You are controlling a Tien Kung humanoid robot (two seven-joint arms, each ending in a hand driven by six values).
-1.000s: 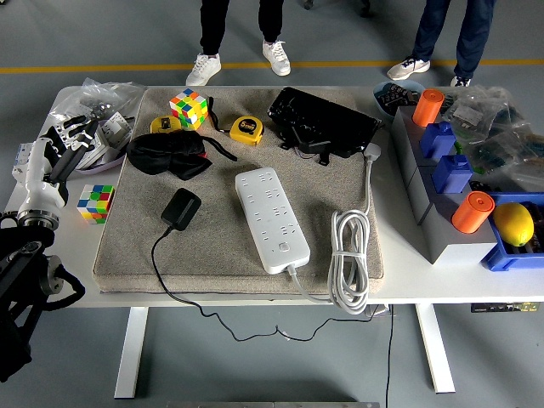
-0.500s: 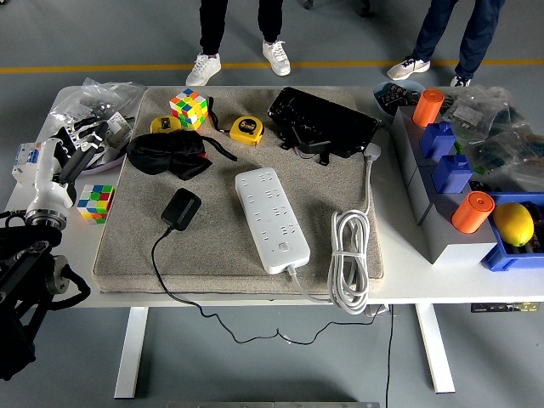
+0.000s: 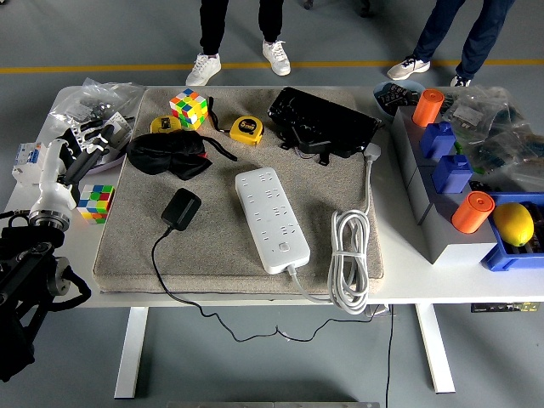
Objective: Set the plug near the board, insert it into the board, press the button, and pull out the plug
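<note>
A black plug [image 3: 180, 208] lies on the grey mat [image 3: 221, 242], its thin black cord running down over the table's front edge. A white power board [image 3: 271, 218] lies just right of the plug, set diagonally, with its white cable coiled [image 3: 350, 257] at the right. My left hand [image 3: 75, 151] hovers at the table's left edge, fingers spread and empty, well left of the plug. My right hand is out of view.
On the mat's far side lie a black cloth [image 3: 167, 155], two yellow tape measures [image 3: 247, 129], a colour cube [image 3: 188, 108] and a black bag [image 3: 323, 123]. Another colour cube [image 3: 95, 202] sits by my left hand. Blue bins, orange cylinders [image 3: 472, 212] and a lemon stand right. Two people stand beyond.
My left hand has shifted slightly right toward the mat, fingers still spread. Nothing on the table has moved.
</note>
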